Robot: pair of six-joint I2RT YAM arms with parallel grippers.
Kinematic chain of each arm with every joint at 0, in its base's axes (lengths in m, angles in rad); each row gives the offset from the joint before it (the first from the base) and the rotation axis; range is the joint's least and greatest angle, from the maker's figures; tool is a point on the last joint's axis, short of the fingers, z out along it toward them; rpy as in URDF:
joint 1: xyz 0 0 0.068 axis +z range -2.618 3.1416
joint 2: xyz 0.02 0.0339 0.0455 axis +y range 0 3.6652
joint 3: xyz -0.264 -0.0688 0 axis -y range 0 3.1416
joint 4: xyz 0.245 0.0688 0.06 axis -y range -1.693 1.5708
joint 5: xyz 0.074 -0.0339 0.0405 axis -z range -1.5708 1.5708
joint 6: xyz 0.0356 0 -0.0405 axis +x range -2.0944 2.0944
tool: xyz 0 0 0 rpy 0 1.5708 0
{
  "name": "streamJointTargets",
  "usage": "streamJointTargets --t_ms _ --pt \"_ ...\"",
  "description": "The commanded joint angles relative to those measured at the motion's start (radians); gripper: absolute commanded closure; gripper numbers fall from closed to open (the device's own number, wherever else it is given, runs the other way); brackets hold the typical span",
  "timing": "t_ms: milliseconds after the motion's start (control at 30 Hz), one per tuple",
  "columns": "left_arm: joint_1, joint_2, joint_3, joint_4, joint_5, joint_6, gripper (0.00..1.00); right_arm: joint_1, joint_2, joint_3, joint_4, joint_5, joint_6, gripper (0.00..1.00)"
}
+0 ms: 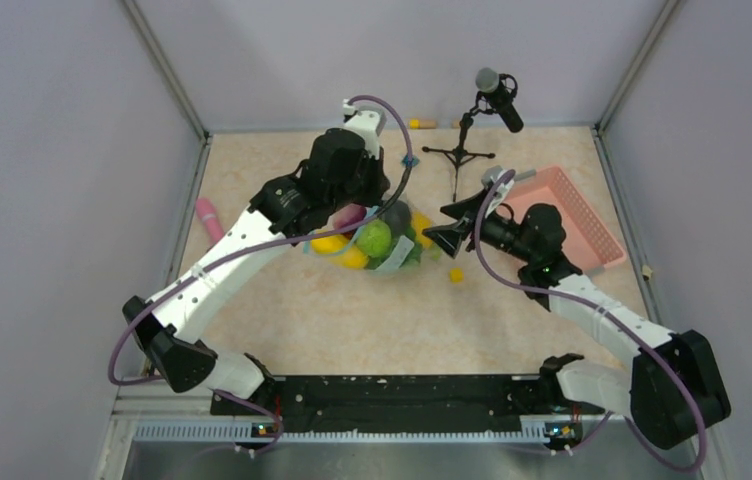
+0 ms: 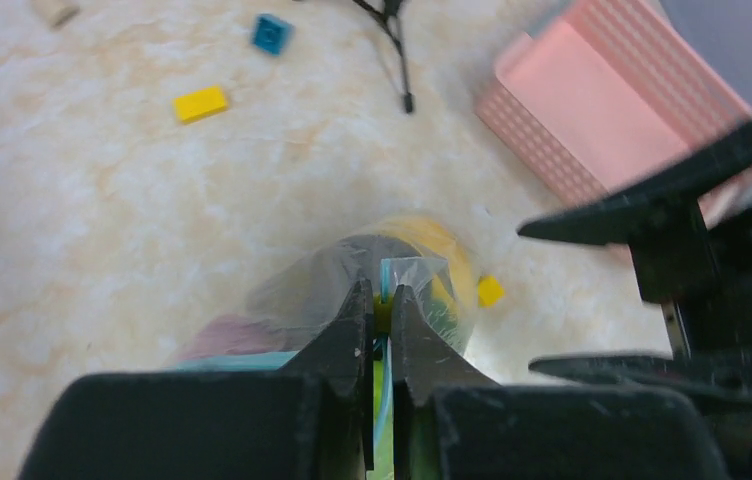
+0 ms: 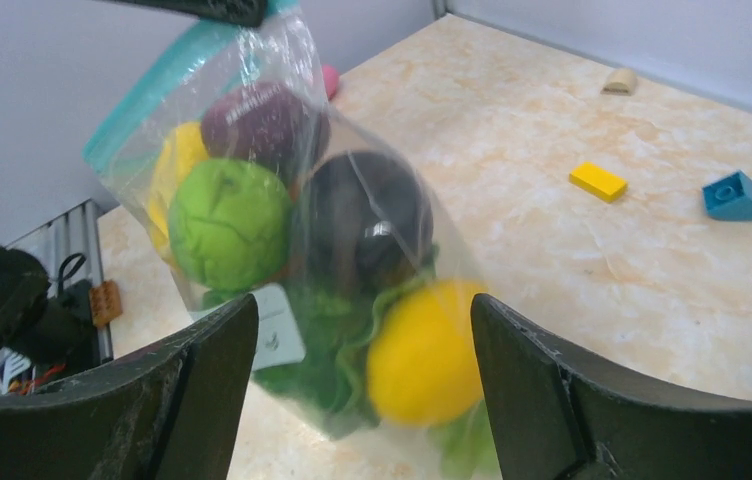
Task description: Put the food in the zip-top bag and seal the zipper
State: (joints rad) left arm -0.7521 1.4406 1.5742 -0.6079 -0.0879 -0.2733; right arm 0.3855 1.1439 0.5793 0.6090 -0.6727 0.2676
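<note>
1. Your left claw (image 2: 380, 300) is pressed together on the thin teal-blue zipper strip (image 2: 385, 278). The strip runs up between its two fingers, so this pinch carries the bag from the mouth edge.
2. The clear, crinkly zip-top plastic bag (image 3: 282, 50) hangs below that pinch, with its teal edge slanting down to one side. Whether its bottom rests on the table cannot be told.
3. The food sits inside the bag, settled toward the lower end:
   - a round green lime (image 3: 227, 225)
   - a dark purple eggplant (image 3: 367, 220)
   - a yellow lemon (image 3: 422, 355)
   - a magenta round piece (image 3: 257, 120)
   - a second yellow piece (image 3: 177, 160) behind the lime
   - some green leafy pieces (image 3: 322, 370) at the bottom
4. Your right claw (image 3: 360, 305) is spread wide and holds nothing. Its fingers frame the lower half of the bag from the side. It looks placed to steady the load, though contact with the plastic cannot be confirmed.
5. The loading looks done, and sealing seems to be the step in hand. How much of the strip is closed cannot be seen.
6. Out on the beige tabletop, a flat yellow block (image 3: 597, 181) and a blue block (image 3: 732, 195) lie well apart from the bag. The pink mesh basket (image 1: 562, 205) stands behind your right arm.
</note>
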Motion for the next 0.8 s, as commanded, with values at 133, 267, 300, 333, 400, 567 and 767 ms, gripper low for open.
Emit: streamJointTargets --t_ms 133,267,300,333,400,567,767 --pt "0.004 0.013 0.147 -0.127 -0.473 -0.351 1.00 0.231 -0.076 0.099 -0.080 0.359 0.012 0.18" --pt "0.005 0.030 0.177 -0.157 -0.621 -0.412 1.00 0.336 -0.065 0.114 -0.042 0.462 0.002 0.11" --pt "0.004 0.035 0.183 -0.163 -0.643 -0.430 1.00 0.359 -0.056 0.121 -0.037 0.493 0.004 0.10" --pt "0.004 0.041 0.187 -0.167 -0.649 -0.444 1.00 0.378 -0.040 0.132 -0.035 0.528 0.003 0.10" --pt "0.005 0.043 0.188 -0.168 -0.658 -0.474 1.00 0.412 0.005 0.169 -0.050 0.585 0.003 0.10" --pt "0.004 0.037 0.173 -0.162 -0.656 -0.522 1.00 0.453 0.153 0.284 -0.082 0.638 -0.001 0.10" --pt "0.005 -0.037 0.085 -0.123 -0.655 -0.531 1.00 0.456 0.278 0.363 -0.184 0.765 -0.023 0.47"
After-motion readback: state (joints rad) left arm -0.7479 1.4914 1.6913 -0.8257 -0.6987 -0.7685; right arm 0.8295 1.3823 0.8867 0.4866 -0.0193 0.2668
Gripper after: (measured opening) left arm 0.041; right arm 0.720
